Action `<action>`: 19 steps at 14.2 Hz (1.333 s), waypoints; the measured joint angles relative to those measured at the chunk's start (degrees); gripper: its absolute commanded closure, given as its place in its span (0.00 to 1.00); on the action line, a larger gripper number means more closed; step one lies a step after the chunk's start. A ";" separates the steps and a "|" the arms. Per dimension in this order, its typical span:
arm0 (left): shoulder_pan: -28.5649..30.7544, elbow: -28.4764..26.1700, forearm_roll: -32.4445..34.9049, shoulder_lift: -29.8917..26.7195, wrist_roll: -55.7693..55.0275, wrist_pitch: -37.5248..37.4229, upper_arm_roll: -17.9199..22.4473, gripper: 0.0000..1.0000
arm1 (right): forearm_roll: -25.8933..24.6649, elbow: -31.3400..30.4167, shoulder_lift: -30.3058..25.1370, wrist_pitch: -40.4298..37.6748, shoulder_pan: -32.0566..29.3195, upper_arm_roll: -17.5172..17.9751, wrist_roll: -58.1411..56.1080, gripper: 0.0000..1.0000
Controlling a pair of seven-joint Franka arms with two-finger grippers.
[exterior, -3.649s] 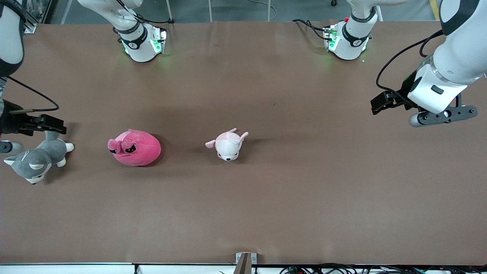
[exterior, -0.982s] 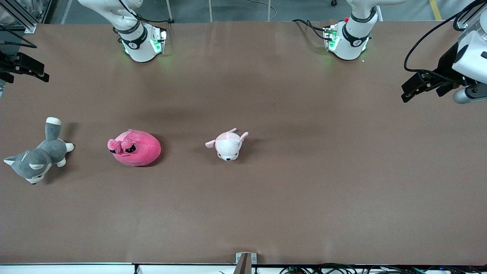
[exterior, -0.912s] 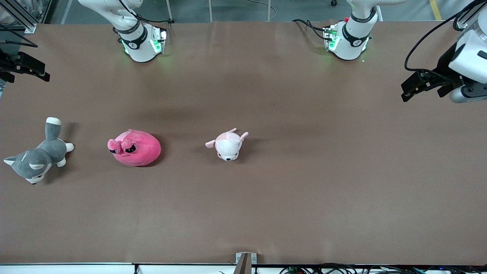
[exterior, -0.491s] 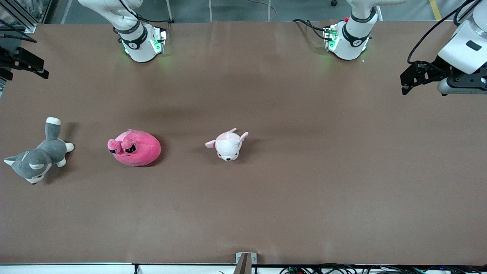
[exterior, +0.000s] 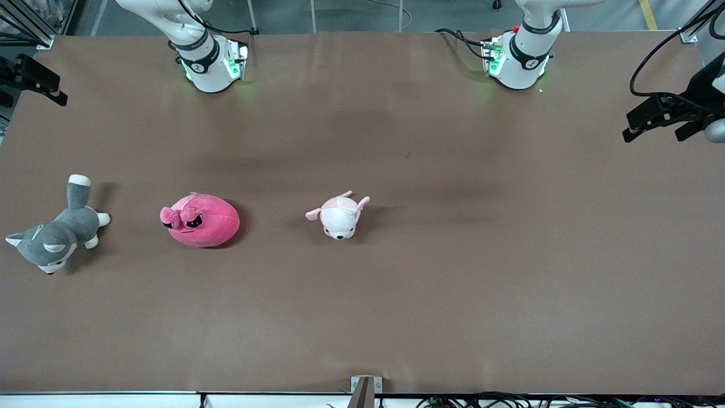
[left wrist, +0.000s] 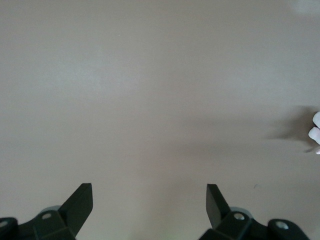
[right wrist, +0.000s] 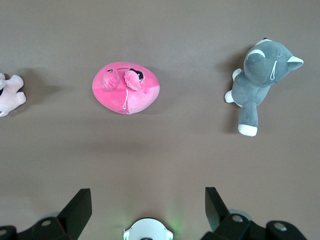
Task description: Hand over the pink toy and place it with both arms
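The pink toy [exterior: 199, 220], a round hot-pink plush with angry black eyes, lies on the brown table toward the right arm's end, between a grey husky plush and a pale puppy plush. It also shows in the right wrist view [right wrist: 127, 87]. My right gripper [exterior: 41, 86] hangs high over the table's edge at the right arm's end, open and empty [right wrist: 148, 202], well apart from the toy. At the left arm's end, my left gripper [exterior: 652, 127] is up in the air, open with nothing between its fingers [left wrist: 148, 200] and only bare table under it.
A grey-and-white husky plush [exterior: 54, 232] lies at the right arm's end of the table. A pale pink-and-white puppy plush [exterior: 338, 215] lies near the table's middle. Both arm bases [exterior: 212, 62] [exterior: 518, 59] stand along the edge farthest from the front camera.
Both grippers have drawn outward toward their own ends of the table and stayed open. The right one moved most. None of the three plush toys has moved.
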 measured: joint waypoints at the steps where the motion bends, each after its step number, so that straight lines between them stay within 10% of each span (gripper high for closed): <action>1: -2.30 0.00 -0.02 0.00 -0.07 0.00 2.64 0.00 | 0.00 -0.58 0.00 0.45 0.00 0.00 0.00 0.00; 19: -4.44 -0.32 3.89 0.47 -6.76 -0.64 -1.55 0.00 | 0.00 -0.87 -0.18 0.97 -0.01 -0.04 0.00 0.00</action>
